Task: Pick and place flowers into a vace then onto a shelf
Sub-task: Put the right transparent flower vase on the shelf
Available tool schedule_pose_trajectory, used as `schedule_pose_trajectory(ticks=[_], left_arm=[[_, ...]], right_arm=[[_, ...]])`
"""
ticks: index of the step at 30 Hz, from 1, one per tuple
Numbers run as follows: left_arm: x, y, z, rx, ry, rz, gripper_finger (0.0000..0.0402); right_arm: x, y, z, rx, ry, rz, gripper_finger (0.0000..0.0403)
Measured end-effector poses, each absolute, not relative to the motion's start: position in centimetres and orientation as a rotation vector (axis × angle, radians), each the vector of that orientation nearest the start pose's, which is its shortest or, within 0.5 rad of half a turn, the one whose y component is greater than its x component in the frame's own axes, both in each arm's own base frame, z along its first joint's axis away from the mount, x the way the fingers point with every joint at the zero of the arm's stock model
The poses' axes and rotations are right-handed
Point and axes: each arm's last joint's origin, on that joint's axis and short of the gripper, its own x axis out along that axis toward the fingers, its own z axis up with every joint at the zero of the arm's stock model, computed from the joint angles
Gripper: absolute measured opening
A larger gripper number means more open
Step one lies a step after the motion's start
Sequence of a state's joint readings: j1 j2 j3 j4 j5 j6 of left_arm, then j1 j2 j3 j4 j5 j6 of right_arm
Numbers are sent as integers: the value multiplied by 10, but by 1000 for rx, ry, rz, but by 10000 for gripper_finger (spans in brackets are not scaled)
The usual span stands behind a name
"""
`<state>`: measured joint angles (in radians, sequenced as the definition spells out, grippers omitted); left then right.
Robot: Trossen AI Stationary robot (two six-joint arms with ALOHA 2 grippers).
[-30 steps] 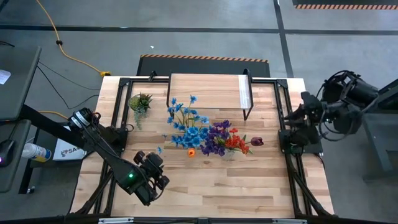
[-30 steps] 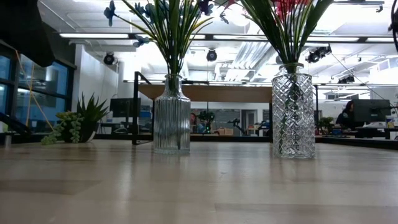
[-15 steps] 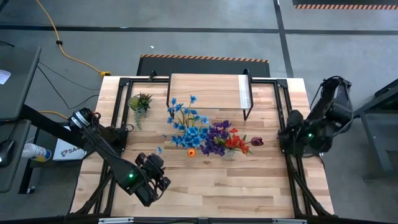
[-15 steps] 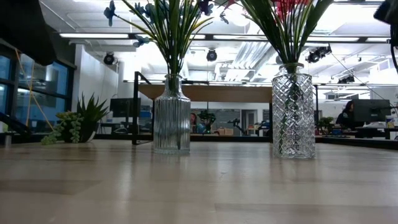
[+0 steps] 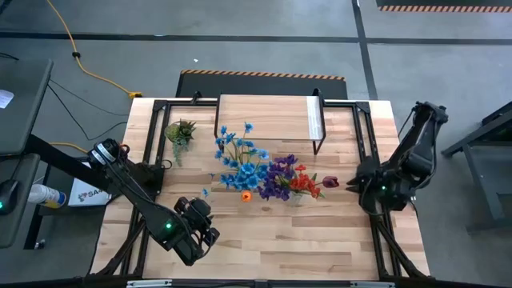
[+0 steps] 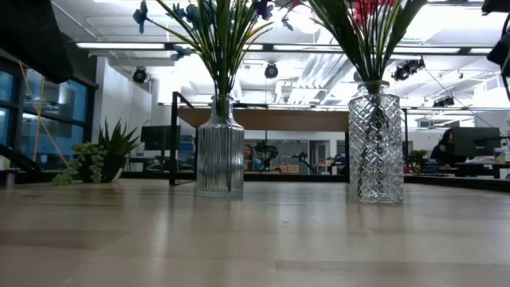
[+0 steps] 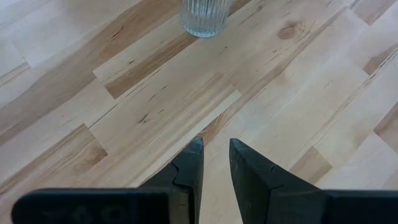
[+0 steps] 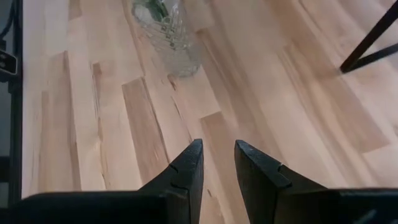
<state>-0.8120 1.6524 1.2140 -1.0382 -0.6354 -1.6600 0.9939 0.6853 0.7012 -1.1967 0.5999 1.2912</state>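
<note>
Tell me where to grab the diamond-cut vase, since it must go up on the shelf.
Grip the diamond-cut vase around its straight glass body, below the neck, coming in level from the right gripper's side. It stands upright and the flowers fan out over the top, so coming from above looks blocked.

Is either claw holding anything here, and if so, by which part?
Nothing is held. The left claw and the right claw each show only bare tabletop between their fingers; both flower bunches already stand in glass vases.

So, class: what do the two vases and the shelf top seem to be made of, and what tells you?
Ribbed vase: apparently clear glass, since stems and room show through its vertical flutes. Diamond-cut vase: likely pressed glass, or perhaps clear plastic, glinting off faceted diamonds. Shelf top: pale, matte wood-look board on thin black legs, probably metal.
</note>
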Motion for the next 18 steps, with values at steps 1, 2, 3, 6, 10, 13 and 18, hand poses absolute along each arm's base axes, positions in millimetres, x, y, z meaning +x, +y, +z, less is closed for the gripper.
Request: schedule_pose_trajectory(ticks=[1, 2, 3, 6, 10, 13, 18], left_arm=[[217, -204, 226, -516, 825, 697, 113], [217, -204, 226, -515, 825, 697, 113], [217, -204, 226, -515, 825, 697, 113], [217, -204, 226, -515, 826, 697, 113], [217, -204, 226, -515, 825, 697, 113], [217, -204, 226, -515, 825, 697, 113], [217, -204, 226, -515, 826, 697, 113]], right_arm=[[66, 71, 246, 366, 842, -219, 83], [68, 72, 243, 375, 832, -222, 83], [69, 73, 241, 385, 823, -225, 83], [73, 73, 237, 401, 803, -242, 83], [78, 71, 232, 413, 797, -272, 83], [80, 70, 228, 445, 828, -281, 83], [87, 72, 223, 489, 836, -244, 83]])
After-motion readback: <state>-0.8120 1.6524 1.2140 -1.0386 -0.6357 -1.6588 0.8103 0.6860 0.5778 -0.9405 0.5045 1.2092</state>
